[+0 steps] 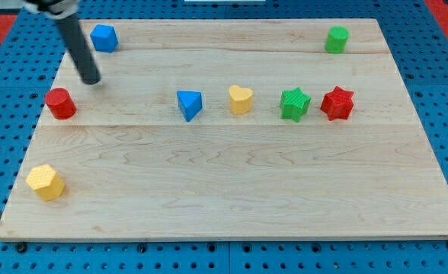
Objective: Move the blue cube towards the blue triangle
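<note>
My tip (91, 79) rests on the desk (232, 198) just below the blue cube (104, 37); the blue triangle (190, 104) lies well to that cube's lower right. No pincer shows.

Blue cube (104, 37) and blue triangle (190, 104); red cylinder (59, 103), red star (337, 103); green star (294, 103), green cylinder (336, 39); yellow heart (240, 100), yellow hexagon (46, 182); pale striped-grain wooden board (232, 190); dark rod, my tip (91, 79).

Red cylinder (59, 103), yellow hexagon (46, 183), yellow heart (240, 100), green star (294, 103), red star (337, 103), green cylinder (336, 39).
</note>
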Controlling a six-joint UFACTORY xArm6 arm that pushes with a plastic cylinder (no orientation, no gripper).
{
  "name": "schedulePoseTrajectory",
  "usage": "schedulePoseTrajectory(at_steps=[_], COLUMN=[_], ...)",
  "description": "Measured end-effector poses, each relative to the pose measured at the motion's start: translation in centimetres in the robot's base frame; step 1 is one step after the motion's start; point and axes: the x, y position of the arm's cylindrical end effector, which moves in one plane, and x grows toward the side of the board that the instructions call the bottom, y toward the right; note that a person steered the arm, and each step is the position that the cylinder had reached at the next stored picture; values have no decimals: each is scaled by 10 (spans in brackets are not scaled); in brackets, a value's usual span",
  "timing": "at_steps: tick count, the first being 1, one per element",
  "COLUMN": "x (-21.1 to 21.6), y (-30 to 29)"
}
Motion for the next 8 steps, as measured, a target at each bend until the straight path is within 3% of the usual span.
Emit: schedulePoseTrajectory(at_steps=[1,2,3,4,5,7,8], x=[-47,-105,-145,-117,-78,-38,-57], y=[65,71,-11,-42,15,17,0])
